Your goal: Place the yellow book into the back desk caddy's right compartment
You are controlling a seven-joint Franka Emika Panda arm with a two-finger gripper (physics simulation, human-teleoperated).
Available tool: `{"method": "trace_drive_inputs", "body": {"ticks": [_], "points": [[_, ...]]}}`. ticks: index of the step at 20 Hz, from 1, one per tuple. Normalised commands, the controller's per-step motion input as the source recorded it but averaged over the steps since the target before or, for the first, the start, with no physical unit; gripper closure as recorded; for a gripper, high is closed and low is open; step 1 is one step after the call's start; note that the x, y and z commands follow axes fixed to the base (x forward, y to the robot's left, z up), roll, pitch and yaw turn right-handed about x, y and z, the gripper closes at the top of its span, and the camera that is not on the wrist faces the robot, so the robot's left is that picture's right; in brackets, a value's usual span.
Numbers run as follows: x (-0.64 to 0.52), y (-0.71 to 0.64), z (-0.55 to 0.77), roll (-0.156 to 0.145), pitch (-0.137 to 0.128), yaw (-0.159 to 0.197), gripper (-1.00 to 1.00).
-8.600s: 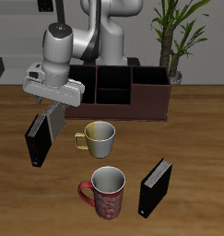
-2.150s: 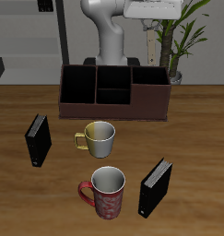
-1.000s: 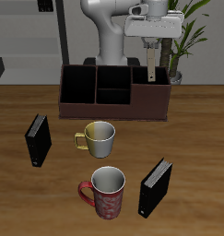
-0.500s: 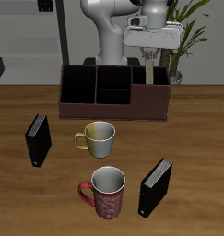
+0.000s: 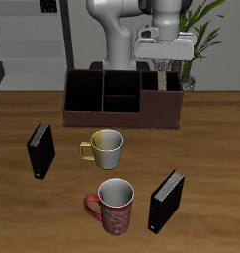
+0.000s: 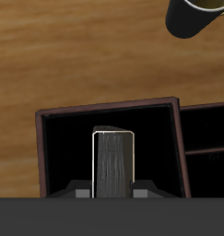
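Jaws of the gripper (image 5: 165,67) are closed on the yellow book (image 6: 112,164), which stands upright between them. Directly below the jaws lies the right compartment (image 6: 63,157) of the back desk caddy (image 5: 121,97), with the book's lower end inside its walls.

The exterior camera looks down from the front; the wrist camera peers closely into the caddy (image 5: 121,99) (image 6: 109,147), shared by both.

Yellow book (image 6: 112,164) inside right compartment (image 6: 58,147)
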Motion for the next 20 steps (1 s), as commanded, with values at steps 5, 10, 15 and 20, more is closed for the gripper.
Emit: {"method": "trace_drive_inputs", "body": {"ticks": [5,10,15,20], "points": [[0.01,0.05,-0.09,0.007,0.002,-0.008,1.00],[0.06,-0.03,-0.19,-0.009,0.031,0.014,1.00],[0.16,-0.05,-0.24,-0.016,0.066,-0.004,1.00],[0.11,-0.03,-0.15,0.002,0.072,-0.007,-1.00]]}}
